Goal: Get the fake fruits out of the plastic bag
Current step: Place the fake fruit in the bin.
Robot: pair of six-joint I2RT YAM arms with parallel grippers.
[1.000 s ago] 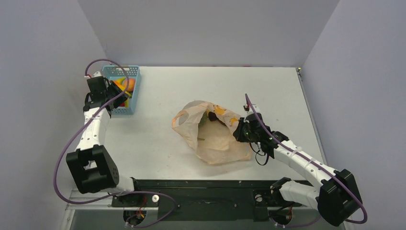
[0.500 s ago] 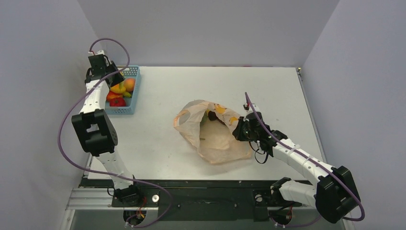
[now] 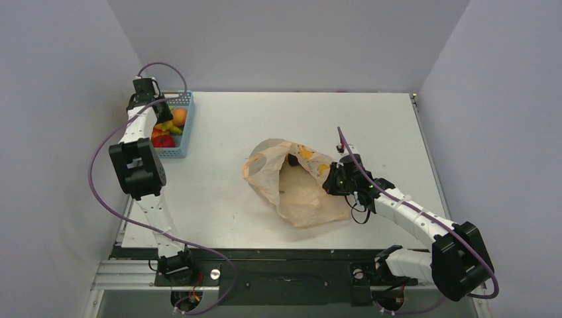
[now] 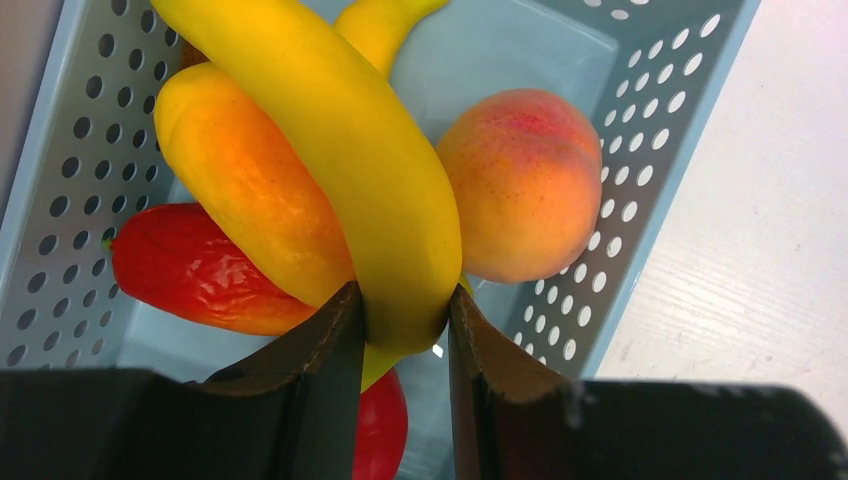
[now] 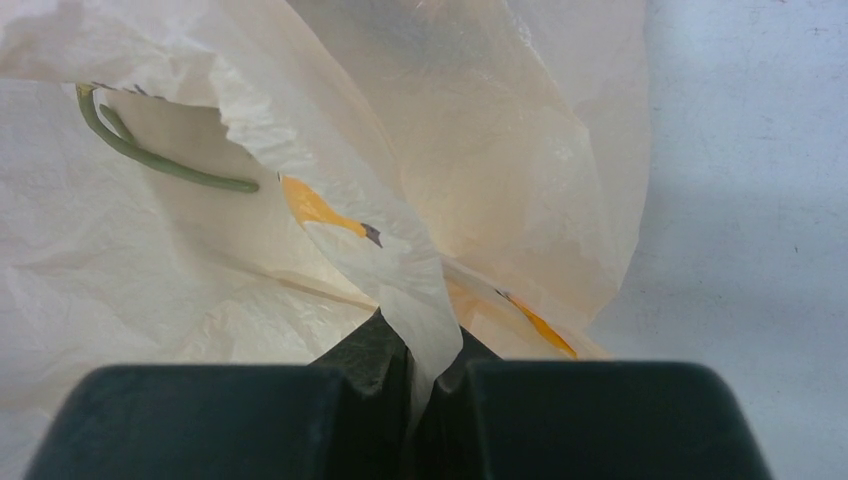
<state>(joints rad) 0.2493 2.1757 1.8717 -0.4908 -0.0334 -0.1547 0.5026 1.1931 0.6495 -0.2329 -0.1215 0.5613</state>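
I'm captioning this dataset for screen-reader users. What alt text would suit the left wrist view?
The left gripper clamps a yellow banana over a blue perforated basket. Behind it in the basket are a peach, an orange-yellow piece and a red piece.

Table (image 3: 278,119): one, white, matte, rectangular, with faint grain visible up close. Back wall (image 3: 285,40): plain, pale lilac-grey. Left wall (image 3: 53,146) and right wall (image 3: 504,132): same finish, closing in the table on both sides. Near edge: black plate (image 3: 278,264) beside a metal rail (image 3: 132,271). Light: even, with soft shadows.
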